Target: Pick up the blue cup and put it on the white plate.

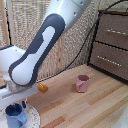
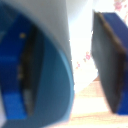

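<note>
We see our gripper (image 1: 19,106) at the blue cup (image 1: 16,117), which sits on the white plate (image 1: 33,118).

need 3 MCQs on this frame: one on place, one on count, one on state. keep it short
1. Where is the blue cup?
A. on the white plate
B. beside the drawers
C. on top of the pink mug

2. How many mugs are in the exterior view?
A. one
B. two
C. four

3. How does the pink mug stand?
A. lying on its side
B. upside down
C. upright on the wooden floor

Answers:
1 A: the cup sits over the plate's patterned rim at the exterior view's lower left, under the arm.
2 B: one blue cup, one pink mug.
3 C: its open mouth faces up, clear of the arm.

The wrist view shows the claw straddling the cup wall, one finger outside; whether it is gripping is unclear.
</note>
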Available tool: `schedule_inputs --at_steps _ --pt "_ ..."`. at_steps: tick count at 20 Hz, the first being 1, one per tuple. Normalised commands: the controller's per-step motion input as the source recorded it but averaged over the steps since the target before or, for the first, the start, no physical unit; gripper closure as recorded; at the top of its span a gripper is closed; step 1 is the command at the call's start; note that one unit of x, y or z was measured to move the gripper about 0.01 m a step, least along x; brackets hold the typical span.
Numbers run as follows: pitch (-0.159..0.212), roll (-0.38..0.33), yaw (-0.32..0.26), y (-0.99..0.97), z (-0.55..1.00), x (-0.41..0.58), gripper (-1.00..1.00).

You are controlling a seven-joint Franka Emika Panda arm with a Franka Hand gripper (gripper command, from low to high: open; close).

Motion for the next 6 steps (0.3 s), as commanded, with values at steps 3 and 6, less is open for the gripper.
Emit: schedule_inputs --at_steps 3,6 --pt "-0.136 0.0 0.101 -0.23 0.82 0.136 -1.0" --pt "-0.191 -0.007 0.095 -0.17 0.55 0.314 -1.0"
